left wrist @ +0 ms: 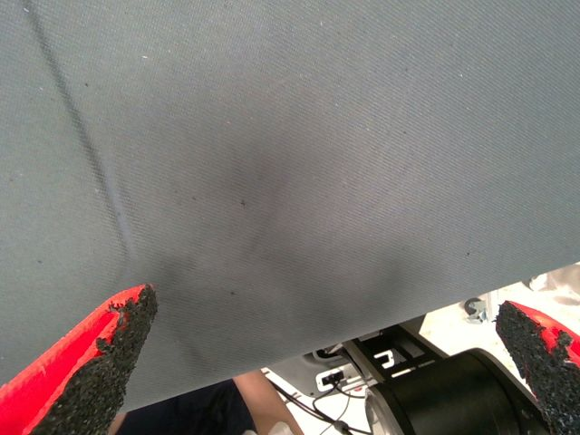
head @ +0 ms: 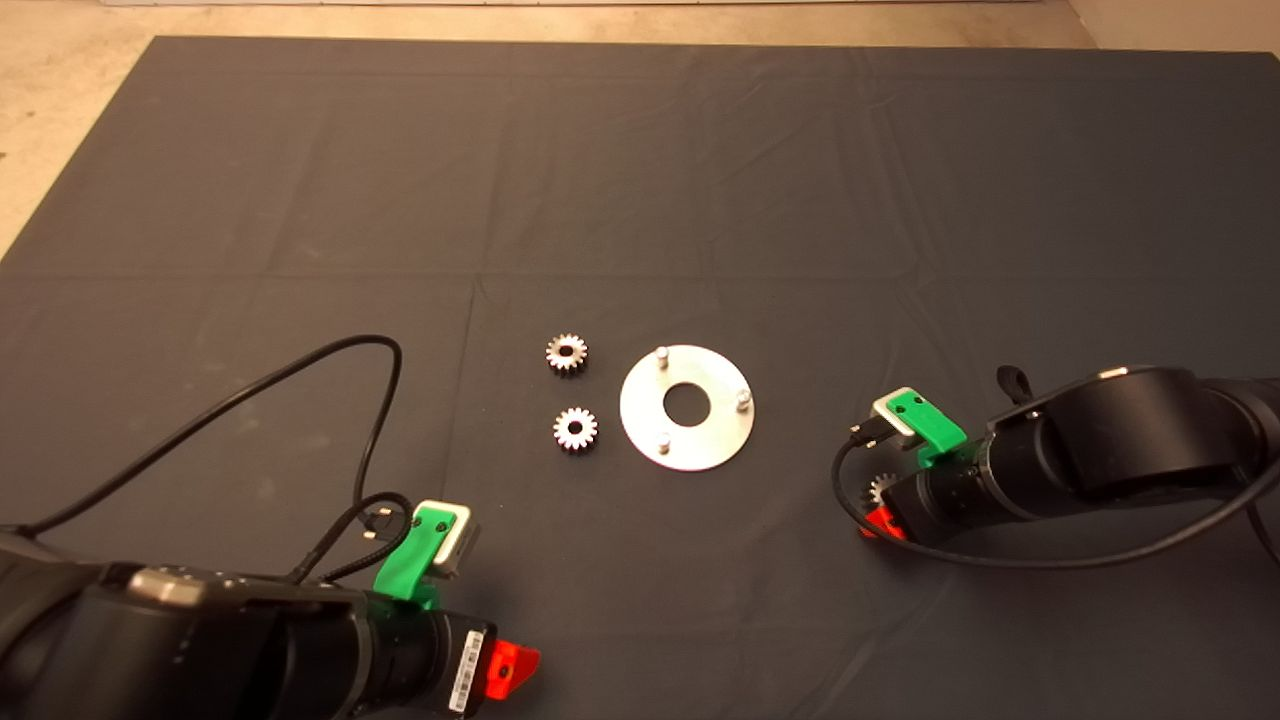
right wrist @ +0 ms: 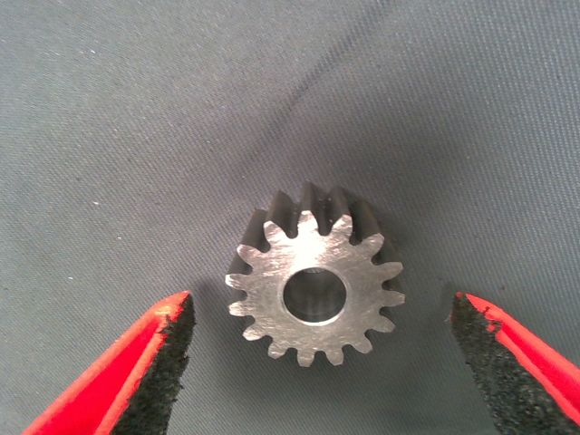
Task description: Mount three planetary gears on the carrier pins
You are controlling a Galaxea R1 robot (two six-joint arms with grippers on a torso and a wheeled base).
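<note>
A flat silver disc (head: 715,445) with a central hole lies mid-mat; three carrier pins (head: 661,353) (head: 743,398) (head: 664,439) stand on it, all bare. Two planetary gears (head: 567,353) (head: 575,429) lie flat on the mat just left of the disc. A third gear (head: 880,488) (right wrist: 313,281) lies flat right of the disc. My right gripper (head: 876,515) (right wrist: 322,362) hangs low over this gear, fingers open on either side, not touching it. My left gripper (head: 518,672) (left wrist: 317,362) is open and empty near the mat's front edge at lower left.
The dark mat (head: 700,180) is creased, with bare cloth beyond the parts. Black cables (head: 330,365) (head: 1000,560) loop over the mat by the left arm and under the right arm. The left wrist view shows the mat's edge and equipment (left wrist: 399,372) beyond it.
</note>
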